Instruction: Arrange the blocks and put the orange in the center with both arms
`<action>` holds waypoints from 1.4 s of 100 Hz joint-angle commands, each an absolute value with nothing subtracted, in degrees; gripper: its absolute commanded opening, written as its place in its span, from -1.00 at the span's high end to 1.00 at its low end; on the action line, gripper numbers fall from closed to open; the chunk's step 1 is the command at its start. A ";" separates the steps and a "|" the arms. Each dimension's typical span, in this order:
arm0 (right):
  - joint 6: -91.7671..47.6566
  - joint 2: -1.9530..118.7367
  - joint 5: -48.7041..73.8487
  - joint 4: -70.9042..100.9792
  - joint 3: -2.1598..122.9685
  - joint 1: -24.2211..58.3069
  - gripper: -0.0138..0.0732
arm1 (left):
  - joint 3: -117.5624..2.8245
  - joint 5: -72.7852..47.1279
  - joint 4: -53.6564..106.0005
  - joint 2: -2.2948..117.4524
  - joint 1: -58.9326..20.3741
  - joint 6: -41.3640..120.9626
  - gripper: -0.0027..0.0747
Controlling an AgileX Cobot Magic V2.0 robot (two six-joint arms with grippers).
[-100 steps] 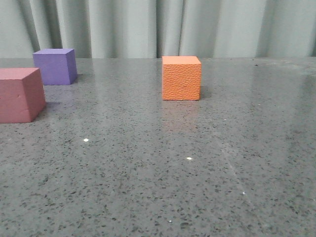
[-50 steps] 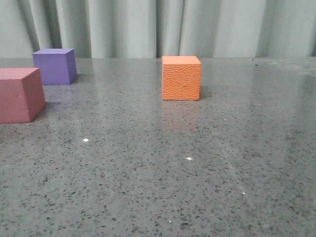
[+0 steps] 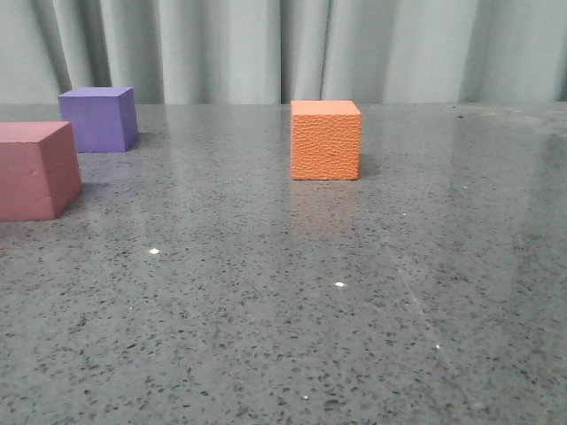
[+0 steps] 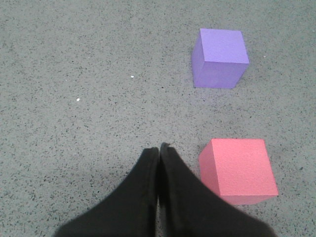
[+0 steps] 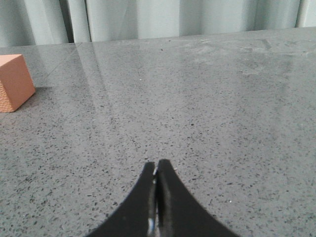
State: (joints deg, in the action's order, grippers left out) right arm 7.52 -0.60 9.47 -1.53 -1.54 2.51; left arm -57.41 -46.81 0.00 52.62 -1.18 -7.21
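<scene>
Grey stone tabletop (image 3: 266, 336); curtain (image 3: 266, 44) behind orange cube (image 3: 325, 140).

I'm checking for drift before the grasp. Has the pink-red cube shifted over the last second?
No. The pink-red cube keeps the same gap to the purple cube and the same spot on the table in the front view.

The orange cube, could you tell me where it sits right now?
In the front view, the orange cube stands alone near mid-table, toward the far edge, well right of the purple cube.
</scene>
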 commanded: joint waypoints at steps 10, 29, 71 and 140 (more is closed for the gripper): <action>7.00 -2.04 4.48 -1.85 -0.82 2.59 0.84 | -59.45 -42.79 0.98 52.35 -1.04 -7.76 0.98; 7.00 -2.04 4.48 -1.85 -0.82 2.59 0.84 | -59.49 -41.42 2.00 52.35 -1.04 -5.43 0.82; 7.00 -2.04 4.48 -1.85 -0.82 2.59 0.84 | -64.21 -43.05 8.80 52.35 -1.04 1.73 -0.72; 7.00 -2.04 4.53 -1.85 -0.82 2.59 0.84 | -82.63 -39.18 -19.00 80.47 -42.37 -33.23 -0.67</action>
State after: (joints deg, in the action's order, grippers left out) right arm 7.52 -0.60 9.47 -1.53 -1.54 2.51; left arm -76.76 -42.50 -11.64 76.49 -37.73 -25.39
